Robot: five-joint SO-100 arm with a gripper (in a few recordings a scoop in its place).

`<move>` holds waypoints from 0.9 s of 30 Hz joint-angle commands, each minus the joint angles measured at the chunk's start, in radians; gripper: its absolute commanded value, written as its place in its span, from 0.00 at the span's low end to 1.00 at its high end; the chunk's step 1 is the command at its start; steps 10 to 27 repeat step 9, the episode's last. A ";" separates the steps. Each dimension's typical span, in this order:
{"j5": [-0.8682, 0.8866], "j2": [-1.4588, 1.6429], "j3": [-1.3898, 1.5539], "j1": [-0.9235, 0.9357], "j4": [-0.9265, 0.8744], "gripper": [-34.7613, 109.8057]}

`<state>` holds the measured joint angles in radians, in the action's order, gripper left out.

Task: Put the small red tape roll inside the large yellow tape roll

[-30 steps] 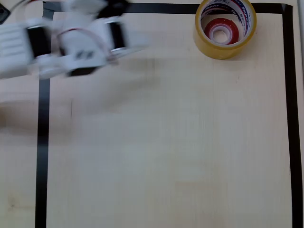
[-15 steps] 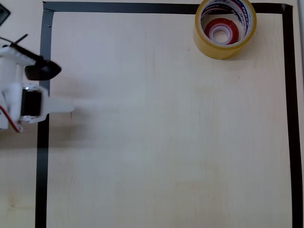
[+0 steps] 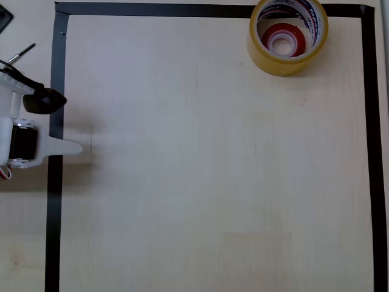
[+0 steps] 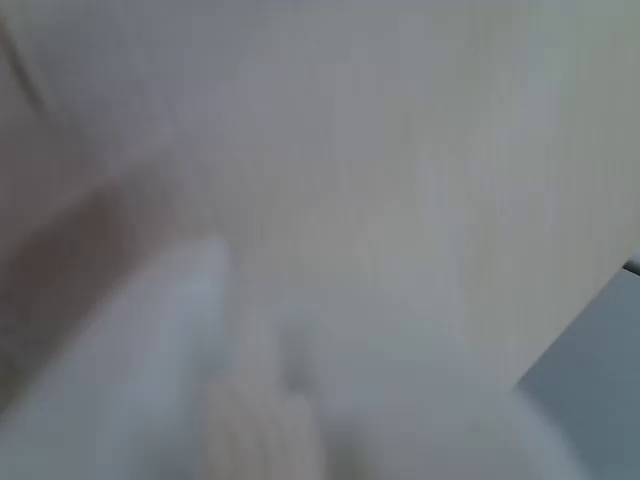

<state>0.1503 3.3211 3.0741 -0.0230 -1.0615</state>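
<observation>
Large yellow tape roll sits at top right corner of table, inside black tape border. Small red tape roll lies flat in its white printed core; I judge task done. Gripper at left edge, jaws shut, empty. My advice: park arm, stay well clear of rolls.

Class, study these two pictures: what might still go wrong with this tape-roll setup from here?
1. The large translucent yellow tape roll, with the small red tape roll inside it, sits on the black tape border at the table's top edge; a nudge might push it out.
2. The white gripper might brush the rolls if it swings back.
</observation>
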 commanded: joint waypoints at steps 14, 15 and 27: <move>-0.002 0.014 -0.020 0.006 -0.008 0.24; -0.002 0.014 -0.020 0.006 -0.008 0.24; -0.002 0.014 -0.020 0.006 -0.008 0.24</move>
